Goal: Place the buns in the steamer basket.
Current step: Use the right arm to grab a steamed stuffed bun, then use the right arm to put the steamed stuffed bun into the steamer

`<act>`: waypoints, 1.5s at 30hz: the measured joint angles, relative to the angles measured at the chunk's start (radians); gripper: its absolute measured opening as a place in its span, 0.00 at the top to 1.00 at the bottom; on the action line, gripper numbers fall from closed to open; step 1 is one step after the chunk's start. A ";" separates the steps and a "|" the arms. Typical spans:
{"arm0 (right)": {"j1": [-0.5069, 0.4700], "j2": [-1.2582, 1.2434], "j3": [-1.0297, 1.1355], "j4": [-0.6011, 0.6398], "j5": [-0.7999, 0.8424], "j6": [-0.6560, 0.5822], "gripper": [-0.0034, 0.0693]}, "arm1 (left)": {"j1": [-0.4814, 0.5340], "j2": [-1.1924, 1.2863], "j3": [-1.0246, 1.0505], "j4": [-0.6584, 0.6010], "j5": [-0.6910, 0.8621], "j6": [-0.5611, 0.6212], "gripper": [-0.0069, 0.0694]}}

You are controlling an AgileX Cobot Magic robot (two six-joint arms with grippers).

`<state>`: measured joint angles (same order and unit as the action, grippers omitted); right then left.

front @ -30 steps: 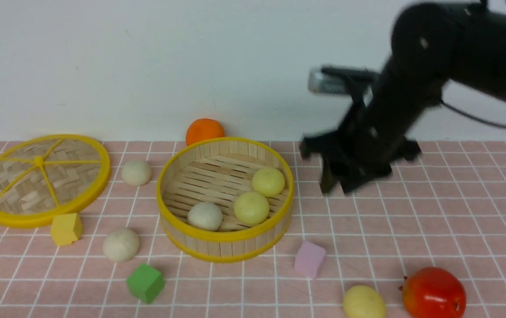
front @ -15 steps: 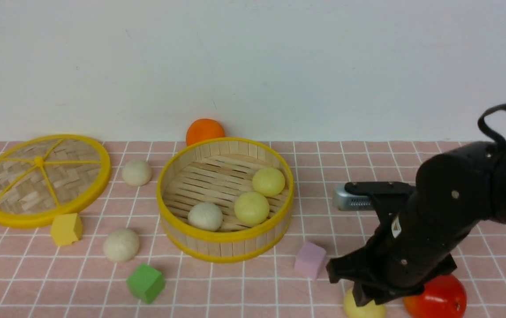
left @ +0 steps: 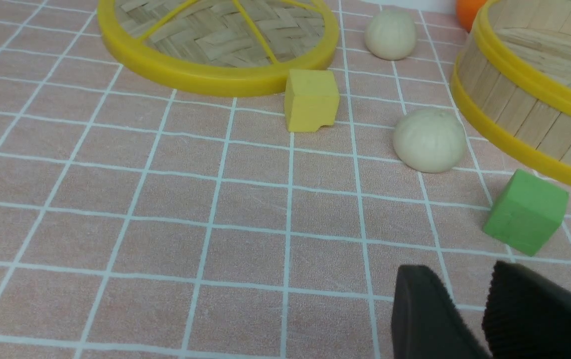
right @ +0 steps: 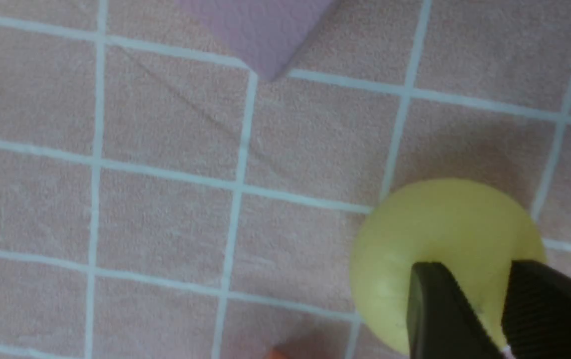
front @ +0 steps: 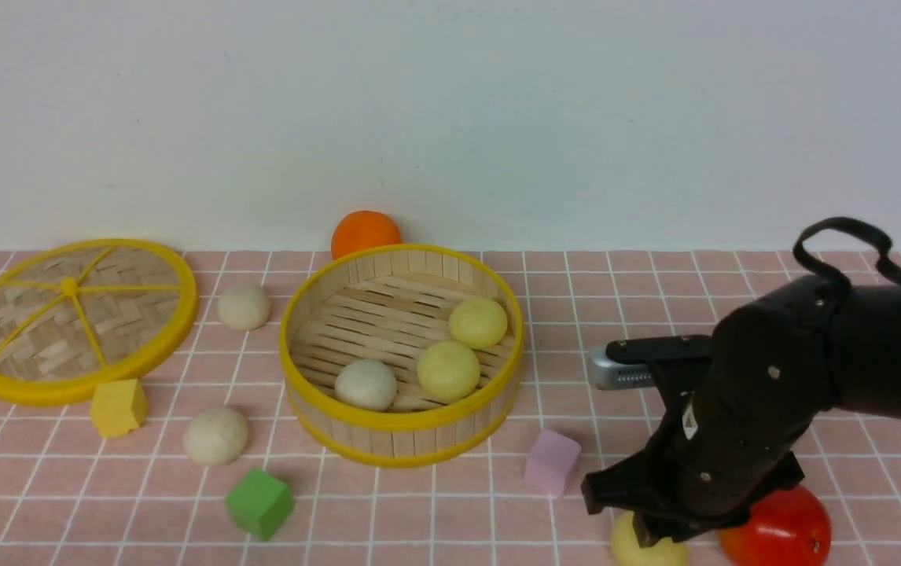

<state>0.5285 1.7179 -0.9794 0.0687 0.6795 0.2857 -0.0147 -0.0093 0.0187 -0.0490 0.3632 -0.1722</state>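
Right arm: it's swung across! A second ago it was up high just right of the steamer basket (front: 399,420). Now it's down at the near right corner of the mat.
Right gripper (front: 645,539): sitting directly over the lone yellow bun (front: 622,548). That bun lies on the mat just beside the red fruit (front: 785,534) and near the pink cube (front: 551,462).
Right jaws: the wrist camera shows them parted only partway, narrower than the bun beneath the tips. Nothing is pinched, so there's no grip yet.
Last half second: hardly a twitch, and the arm looks settled over its target.
Basket count: unchanged, with three inside. That's two yellow buns (front: 448,369) and one off-white bun (front: 365,384).
Still out: two off-white buns on the left of the mat, the far one (front: 243,306) near the lid (front: 73,389) and the near one (front: 215,435) close to the green cube (front: 259,503). Add the yellow one under the gripper and that's three.
Left gripper (left: 470,284): low over the mat near the green cube, jaws a small gap apart and empty.
What it means: by my read, half the job is done and the fourth pick is just opening. Those jaws look too narrow to straddle the bun, so they'd need to widen first. With the red fruit that close, it could get nudged.
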 joint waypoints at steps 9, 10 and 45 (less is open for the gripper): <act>0.000 0.009 0.000 -0.001 -0.011 0.000 0.86 | 0.000 0.000 0.000 0.000 0.000 0.000 0.59; 0.000 0.009 0.000 -0.001 -0.009 0.000 0.93 | 0.000 0.000 0.000 0.000 0.000 0.000 0.59; -0.003 0.649 -1.143 0.031 -0.010 -0.202 0.92 | 0.000 0.000 0.000 0.000 0.000 0.000 0.59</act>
<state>0.5258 2.3665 -2.1228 0.1000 0.6698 0.0833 -0.0147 -0.0093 0.0187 -0.0490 0.3632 -0.1722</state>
